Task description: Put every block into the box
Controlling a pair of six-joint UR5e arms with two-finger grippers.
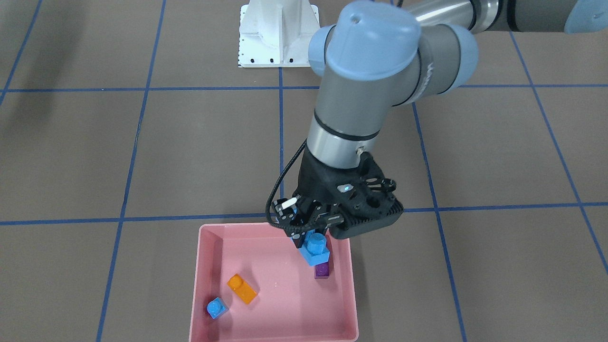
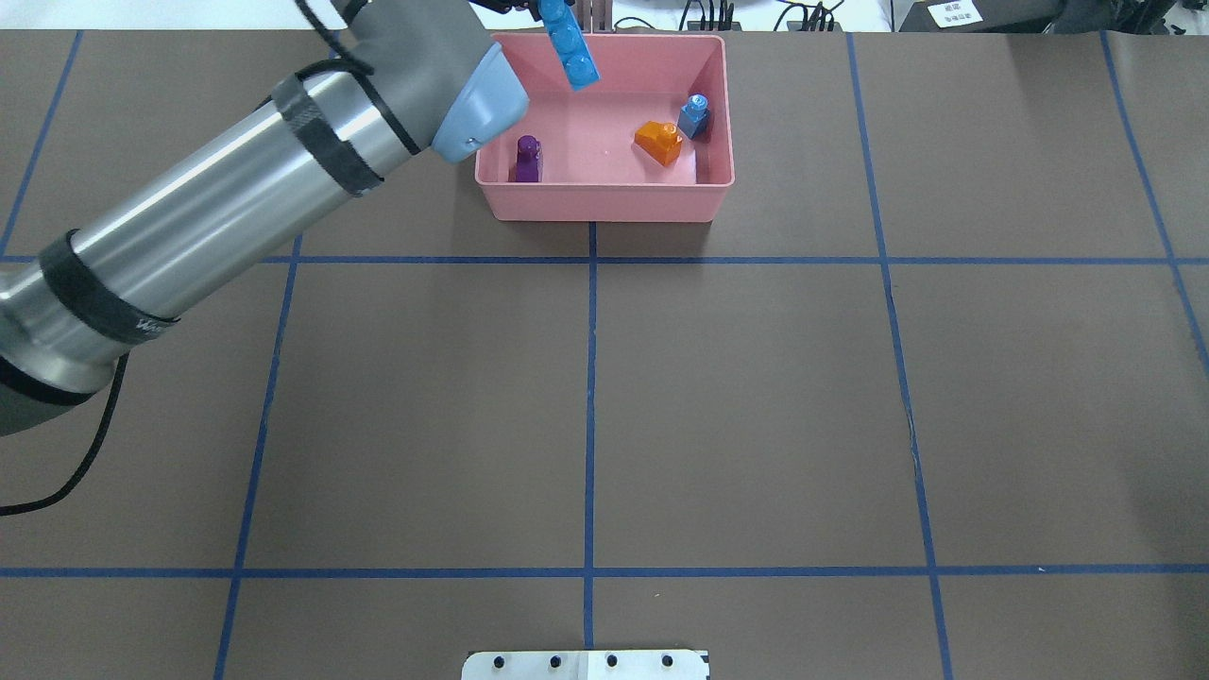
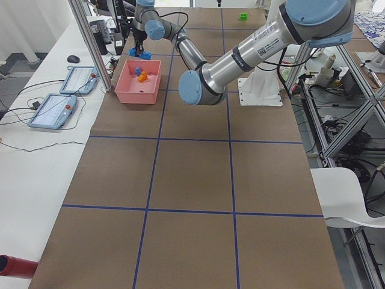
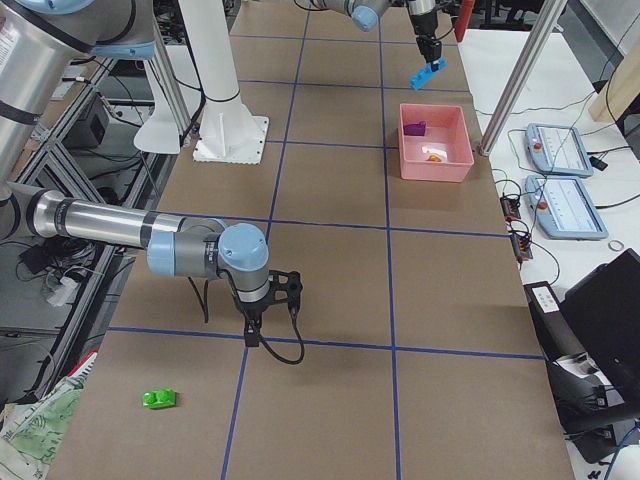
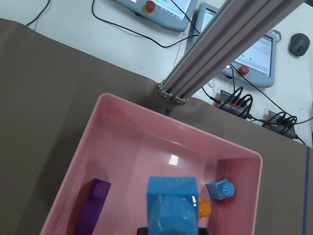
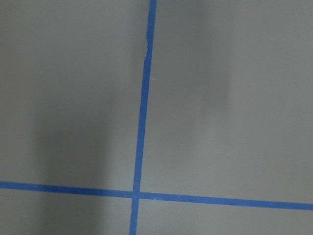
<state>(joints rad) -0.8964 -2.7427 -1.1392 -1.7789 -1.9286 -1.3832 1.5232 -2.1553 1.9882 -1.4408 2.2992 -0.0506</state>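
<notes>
Pink box [image 1: 203,278] holds orange brick [image 1: 242,288], purple brick [image 1: 322,271] and small blue brick [image 1: 217,308] — above it the left hand [image 1: 308,236] pinches the long blue brick [image 1: 315,251]. Green brick [image 4: 160,398] lies well apart on the table [image 4: 330,300]; right hand [image 4: 250,338] — cannot tell.

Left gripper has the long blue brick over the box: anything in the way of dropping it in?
Nothing visible. The long blue brick hangs in the left gripper above bare floor of the pink box; the purple brick lies close beside it, the orange brick farther off.
</notes>
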